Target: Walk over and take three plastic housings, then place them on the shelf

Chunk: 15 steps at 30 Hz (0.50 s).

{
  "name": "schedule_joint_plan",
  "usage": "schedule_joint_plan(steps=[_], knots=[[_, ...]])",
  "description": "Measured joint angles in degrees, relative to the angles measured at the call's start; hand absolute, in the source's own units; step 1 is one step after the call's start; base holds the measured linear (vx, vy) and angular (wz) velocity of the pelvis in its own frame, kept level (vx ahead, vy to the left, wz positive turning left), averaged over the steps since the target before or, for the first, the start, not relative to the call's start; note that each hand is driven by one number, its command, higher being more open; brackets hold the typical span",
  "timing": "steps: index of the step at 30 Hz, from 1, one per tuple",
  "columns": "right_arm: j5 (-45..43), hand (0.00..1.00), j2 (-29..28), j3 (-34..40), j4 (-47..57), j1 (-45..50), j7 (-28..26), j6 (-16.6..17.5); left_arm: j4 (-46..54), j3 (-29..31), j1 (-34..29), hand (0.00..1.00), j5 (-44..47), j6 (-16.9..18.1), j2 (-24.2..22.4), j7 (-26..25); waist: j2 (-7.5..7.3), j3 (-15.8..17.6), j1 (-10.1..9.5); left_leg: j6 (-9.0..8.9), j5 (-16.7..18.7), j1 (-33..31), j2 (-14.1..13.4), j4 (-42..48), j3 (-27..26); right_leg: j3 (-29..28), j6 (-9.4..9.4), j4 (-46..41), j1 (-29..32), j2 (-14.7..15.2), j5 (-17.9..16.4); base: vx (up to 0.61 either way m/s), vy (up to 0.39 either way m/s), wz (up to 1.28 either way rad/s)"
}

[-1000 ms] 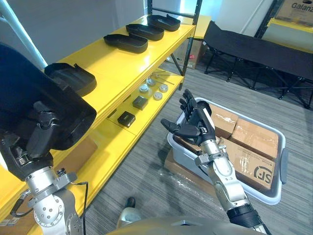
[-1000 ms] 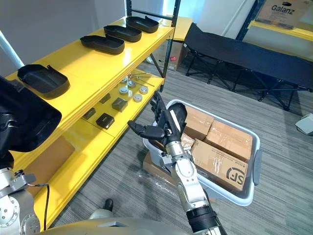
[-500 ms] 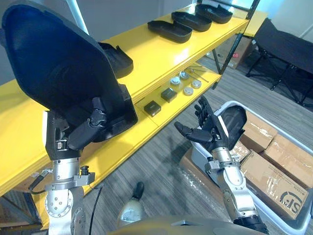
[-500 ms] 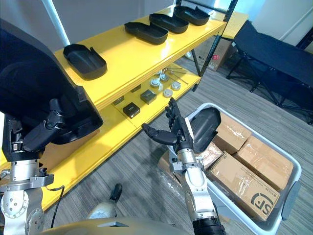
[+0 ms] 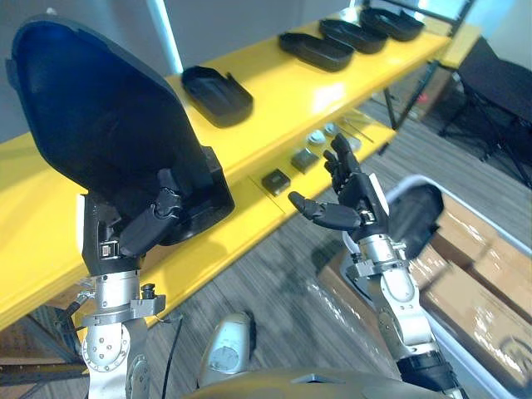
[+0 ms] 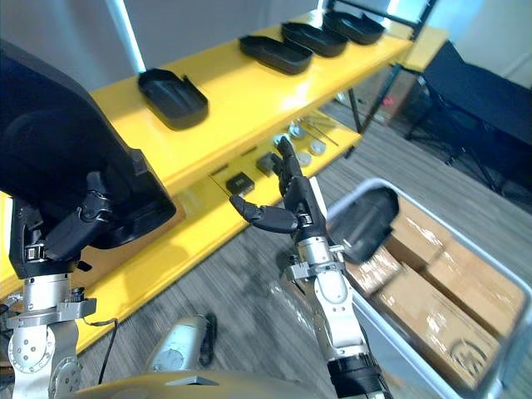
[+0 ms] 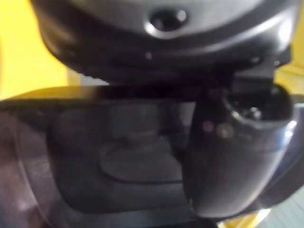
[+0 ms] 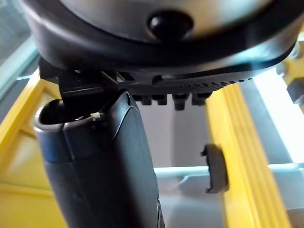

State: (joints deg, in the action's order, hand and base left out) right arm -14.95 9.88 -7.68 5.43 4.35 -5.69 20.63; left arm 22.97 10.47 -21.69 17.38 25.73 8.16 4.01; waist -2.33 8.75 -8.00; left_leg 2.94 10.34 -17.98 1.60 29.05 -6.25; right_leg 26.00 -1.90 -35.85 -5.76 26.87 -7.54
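My left hand is shut on a large black plastic housing, held upright at the left in front of the yellow shelf. In the left wrist view the thumb presses on the housing's dark inside. Several more black housings lie on the shelf top, the nearest apart from the others. My right hand hovers in the middle with straight fingers, empty; its thumb shows in the right wrist view. Another black housing lies in the grey bin.
The grey bin at the right holds cardboard boxes. The shelf's lower board carries small black blocks and round metal parts. A black folding cot stands at the back right. Grey carpet lies between shelf and bin.
The camera has swung toward the shelf. My left hand has kept hold of the housing and moved a little. My right hand stayed open and moved sideways.
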Motion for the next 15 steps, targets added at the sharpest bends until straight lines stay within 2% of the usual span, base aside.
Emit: schedule_joint_plan(steps=[1, 2, 3, 4, 5, 6, 7, 8, 9, 10, 11, 12, 13, 14, 15], knots=[[0.0, 1.00, -0.9, -0.3, -0.3, -0.7, -0.5, 0.3, 0.0, 1.2, -0.4, 0.00, -0.2, 0.0, 0.5, -1.1, -0.37, 0.0, -0.06, 0.25, -0.2, 1.8, 0.7, -2.9, 0.3, -3.8, -0.04, -5.3, 3.5, 0.5, 6.0, 0.18, 0.101, 0.20], [0.0, 1.00, -1.4, -0.5, -0.7, -1.3, -0.9, 0.5, 0.0, 1.9, -0.4, 0.00, -0.3, 0.0, 0.9, -2.0, -0.15, 0.2, 0.00, 0.66, -0.4, 2.7, 0.9, -4.1, 0.7, -5.1, 0.69, -8.9, 5.6, 0.2, 5.8, 0.26, 0.115, 0.15], [0.0, 1.00, -1.7, -1.1, -1.3, -2.8, -1.6, 0.7, 0.0, 3.3, -0.4, 0.00, -0.2, 0.0, 1.1, -4.0, 0.02, 0.3, 0.16, 1.64, -0.9, 5.3, 1.3, -6.6, 1.8, -6.0, 2.16, -15.7, 9.0, -1.2, 1.6, 0.27, 0.124, 0.14], [0.0, 1.00, -1.5, -1.3, -1.5, -3.8, -1.8, 0.7, 0.0, 4.0, -0.2, 0.00, 0.1, -0.1, 1.1, -5.0, 0.80, 0.8, 0.27, 1.63, -1.6, 7.9, 1.3, -8.5, 2.6, -5.6, 2.56, -17.3, 10.3, -2.8, -1.3, 0.40, 0.180, 0.22], [0.0, 1.00, -1.4, -1.3, -1.5, -5.2, -1.6, 1.0, 0.0, 4.8, 0.3, 0.00, 0.1, -0.1, 1.1, -5.4, 1.53, 1.0, 0.29, 1.59, -2.0, 11.3, 1.5, -11.3, 3.8, -4.8, 2.47, -15.2, 11.7, -5.8, -4.5, 0.45, 0.170, 0.59], [0.0, 1.00, -0.7, -0.8, -1.5, -7.4, -1.0, 1.4, 0.0, 4.9, 1.8, 0.00, 0.1, -0.1, 1.4, -5.4, 3.03, 1.1, 0.69, 1.37, -2.4, 14.2, 1.7, -13.7, 6.2, -5.2, 2.66, -7.9, 14.1, -10.3, -6.8, 0.38, 0.108, 0.76], [0.1, 1.00, -0.5, -0.4, -1.4, -8.3, -0.5, 1.7, -0.1, 4.6, 2.8, 0.00, 0.1, -0.1, 1.5, -5.5, 3.36, 1.1, 1.12, 1.32, -2.4, 14.9, 1.9, -14.1, 7.7, -7.1, 2.70, -4.4, 15.2, -12.4, -6.9, 0.37, 0.049, 1.17], [0.3, 1.00, 0.0, 0.2, -0.7, -9.3, 0.8, 2.0, -0.7, 3.8, 4.9, 0.00, 0.1, 0.0, 2.0, -5.5, 3.26, 0.9, 2.19, 1.17, -2.3, 15.5, 2.3, -14.3, 10.3, -11.9, 3.47, 0.6, 17.0, -15.3, -6.5, 0.24, -0.003, 1.18], [0.5, 1.00, 0.3, 0.8, -0.3, -9.6, 1.6, 2.3, -1.4, 2.9, 6.4, 0.00, 0.2, 0.4, 2.4, -5.5, 3.44, 0.9, 2.84, 1.04, -2.2, 15.6, 2.9, -14.2, 12.2, -15.5, 4.63, 3.2, 17.9, -16.5, -5.8, 0.24, -0.024, 1.88], [1.0, 1.00, 1.1, 2.6, 0.5, -9.9, 3.1, 2.3, -4.0, 1.1, 9.7, 0.00, 0.1, 0.5, 3.6, -5.4, 3.17, 0.8, 3.92, 0.89, -2.1, 16.8, 4.8, -14.5, 16.5, -20.4, 6.93, 6.2, 18.8, -17.1, -4.4, 0.25, -0.092, 2.06], [1.1, 1.00, 1.6, 4.4, 0.4, -10.2, 3.6, 2.3, -5.8, 0.2, 11.0, 0.00, 0.1, 0.4, 4.3, -5.1, 2.48, 0.3, 4.05, 0.83, -2.1, 19.2, 6.1, -16.2, 19.6, -21.5, 8.50, 8.8, 18.1, -16.2, -3.1, 0.26, -0.141, 1.88], [1.0, 1.00, 1.7, 5.3, 0.5, -10.3, 3.6, 2.4, -5.8, 0.1, 10.6, 0.00, 0.1, 0.4, 4.4, -5.0, 2.07, -0.2, 4.08, 0.29, -1.8, 19.8, 6.5, -16.3, 20.5, -20.6, 8.71, 11.4, 17.4, -16.0, -2.0, 0.34, -0.239, 1.60], [0.4, 1.00, 1.8, 7.3, 0.5, -10.3, 3.6, 2.8, -5.8, 0.2, 10.4, 0.00, 0.4, 0.3, 4.4, -4.9, 0.77, -1.8, 4.29, -1.58, -0.6, 19.3, 7.1, -15.4, 19.9, -18.3, 7.52, 16.9, 15.4, -15.9, 3.8, 0.41, -0.310, 1.43], [0.3, 1.00, 2.7, 8.9, 0.4, -10.8, 3.9, 2.9, -6.0, 0.3, 10.4, 0.00, 0.9, 0.3, 3.4, -4.6, 0.72, -2.5, 4.13, -3.47, 1.1, 19.2, 5.9, -15.0, 15.9, -14.4, 7.12, 20.4, 12.6, -15.3, 4.1, 0.39, -0.284, 1.33], [0.2, 1.00, 3.6, 9.5, 0.3, -11.3, 3.9, 2.9, -6.3, 0.1, 10.3, 0.00, 1.4, 0.2, 2.6, -4.6, 1.85, -2.6, 3.73, -4.61, 2.1, 18.6, 4.1, -14.2, 13.0, -13.0, 6.36, 22.2, 11.3, -16.2, 4.9, 0.35, -0.211, 1.18]])
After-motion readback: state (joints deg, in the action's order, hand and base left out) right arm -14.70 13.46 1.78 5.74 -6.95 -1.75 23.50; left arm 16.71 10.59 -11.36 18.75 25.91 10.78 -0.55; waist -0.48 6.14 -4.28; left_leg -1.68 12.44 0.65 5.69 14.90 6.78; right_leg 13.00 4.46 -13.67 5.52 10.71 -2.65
